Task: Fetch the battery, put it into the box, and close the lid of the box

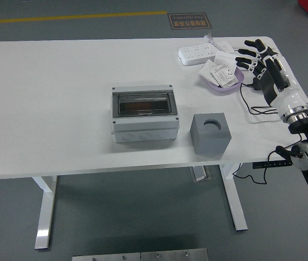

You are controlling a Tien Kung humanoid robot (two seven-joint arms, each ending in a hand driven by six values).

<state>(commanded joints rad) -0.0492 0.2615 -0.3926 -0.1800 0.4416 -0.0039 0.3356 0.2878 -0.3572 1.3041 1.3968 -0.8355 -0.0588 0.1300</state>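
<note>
My white table has the grey box sitting around the middle, lid down. Just right of the box there's a grey block with a round hole on top. Further back and right of the box: a purple bowl of packets, a white power strip, and some black cable.

A lab or workshop: a bare white table on a grey floor, a yellow floor line and a floor sign at twelve o'clock, a power strip at one o'clock.
</note>
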